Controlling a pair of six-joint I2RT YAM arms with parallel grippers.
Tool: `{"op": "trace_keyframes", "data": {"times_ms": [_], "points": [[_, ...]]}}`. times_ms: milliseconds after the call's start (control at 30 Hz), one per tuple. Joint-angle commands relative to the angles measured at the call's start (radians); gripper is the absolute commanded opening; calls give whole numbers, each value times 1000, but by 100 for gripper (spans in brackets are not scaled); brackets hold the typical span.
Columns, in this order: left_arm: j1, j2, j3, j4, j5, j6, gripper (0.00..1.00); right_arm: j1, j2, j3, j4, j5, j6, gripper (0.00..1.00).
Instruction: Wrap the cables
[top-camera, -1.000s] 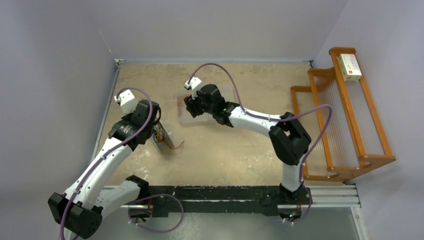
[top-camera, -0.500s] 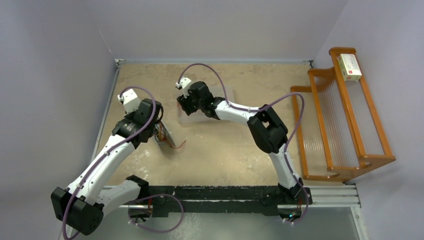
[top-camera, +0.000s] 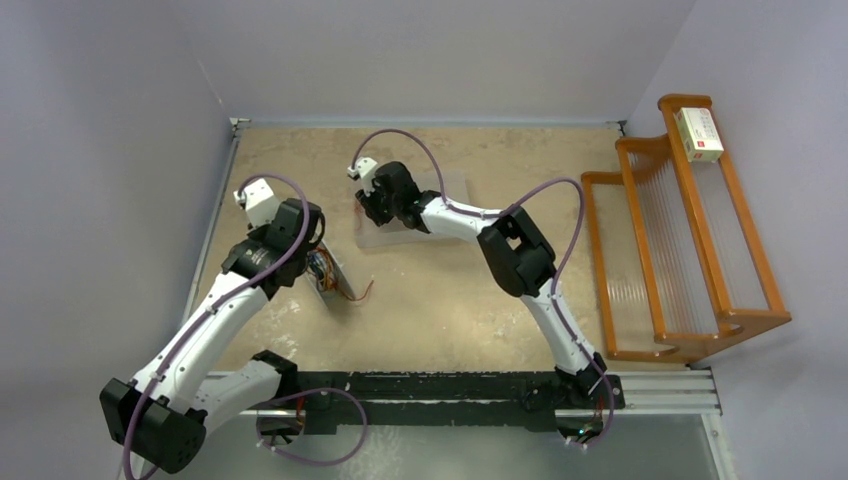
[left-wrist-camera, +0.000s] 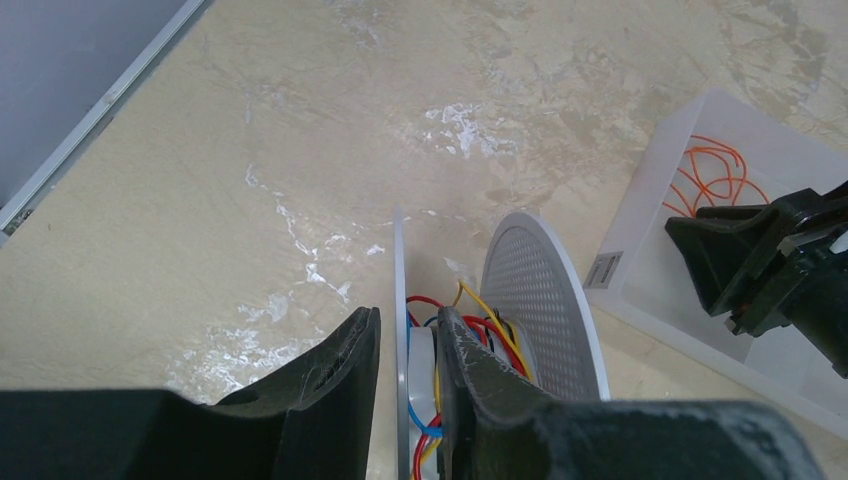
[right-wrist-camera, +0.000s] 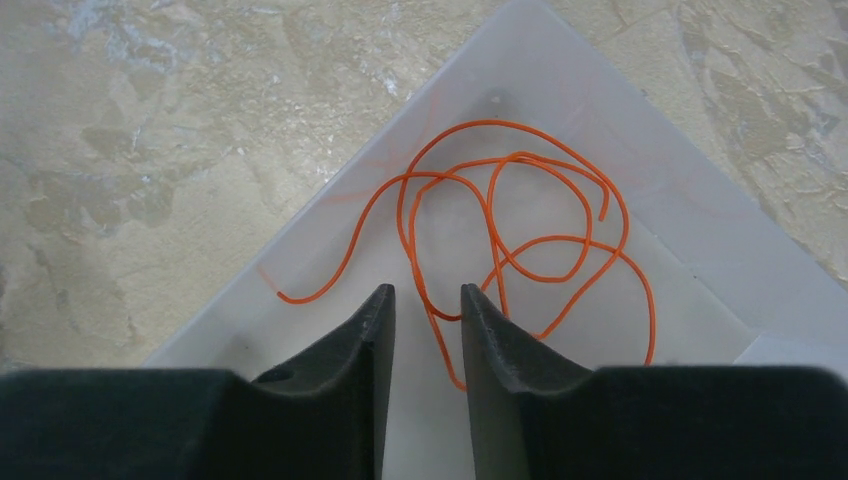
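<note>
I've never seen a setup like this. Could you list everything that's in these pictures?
table: one, mottled beige, under everything
tray: one, clear plastic, far middle of the table
orange wire: one loose tangle, inside the tray
spool: one, grey, two discs, on edge at the left
wound wires: several, red, yellow, blue, between the discs
rack: one, orange wood, right side
box: one, white and red, atop the rack
left arm, right arm: white and black, purple cables
left gripper: black, open, straddling one disc
right gripper: black, open, over the orange wire
</note>
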Motion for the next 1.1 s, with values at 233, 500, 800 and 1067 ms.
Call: {"op": "trace_keyframes", "data": {"times_ms": [233, 500, 800, 1067], "points": [[1, -37, -23, 20, 21, 27, 27, -6, -96, -43, 85, -68, 5, 0], [0, -39, -46, 43, 75, 20, 24, -6, -256, -200, 172, -65, 41, 0], [0, -39, -81, 74, 155, 8, 22, -6, -392, -384, 274, -67, 89, 0], [1, -40, -59, 59, 140, 11, 22, -6, -469, -474, 303, -67, 116, 0]]}}
